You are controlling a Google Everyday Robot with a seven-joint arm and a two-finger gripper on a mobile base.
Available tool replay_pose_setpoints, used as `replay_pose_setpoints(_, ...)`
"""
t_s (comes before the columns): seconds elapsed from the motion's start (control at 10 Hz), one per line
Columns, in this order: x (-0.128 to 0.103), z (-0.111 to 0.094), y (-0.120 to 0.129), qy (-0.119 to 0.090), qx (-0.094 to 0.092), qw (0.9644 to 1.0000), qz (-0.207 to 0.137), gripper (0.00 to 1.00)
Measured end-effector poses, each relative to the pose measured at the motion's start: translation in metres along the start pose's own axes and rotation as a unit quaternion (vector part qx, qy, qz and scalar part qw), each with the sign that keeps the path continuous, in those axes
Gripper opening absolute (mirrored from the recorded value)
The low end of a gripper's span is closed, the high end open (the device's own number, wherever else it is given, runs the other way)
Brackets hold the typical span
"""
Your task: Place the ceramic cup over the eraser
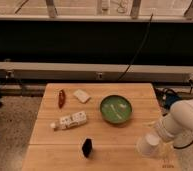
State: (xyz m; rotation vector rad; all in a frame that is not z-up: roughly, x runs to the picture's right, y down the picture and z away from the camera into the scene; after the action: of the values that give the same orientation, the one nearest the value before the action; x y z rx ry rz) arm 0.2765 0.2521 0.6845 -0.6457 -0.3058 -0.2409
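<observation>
The ceramic cup [148, 145] is small and white. It stands near the table's front right edge, at the end of my white arm. My gripper [159, 136] is right at the cup, mostly hidden between the cup and the arm. The eraser [87, 147] is a small black block. It stands on the wooden table [115, 140] near the front edge, well to the left of the cup.
A green bowl [116, 109] sits behind the cup at centre right. A white-labelled bottle lies at centre left. A pale flat piece [81, 95] and a reddish-brown object [61, 98] lie at the back left. The table's right edge is beside the cup.
</observation>
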Motion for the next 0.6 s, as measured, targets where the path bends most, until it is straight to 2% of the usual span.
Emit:
replay_pose_setpoints(0.3, -0.002, 0.011, 0.0, 0.011, -0.006, 0.9999, -0.009, 0.77)
replay_pose_setpoints(0.4, -0.002, 0.013, -0.001, 0.016, -0.006, 0.9998, -0.011, 0.7)
replay_pose_setpoints(0.6, 0.003, 0.016, -0.002, 0.028, -0.006, 0.9995, -0.011, 0.45)
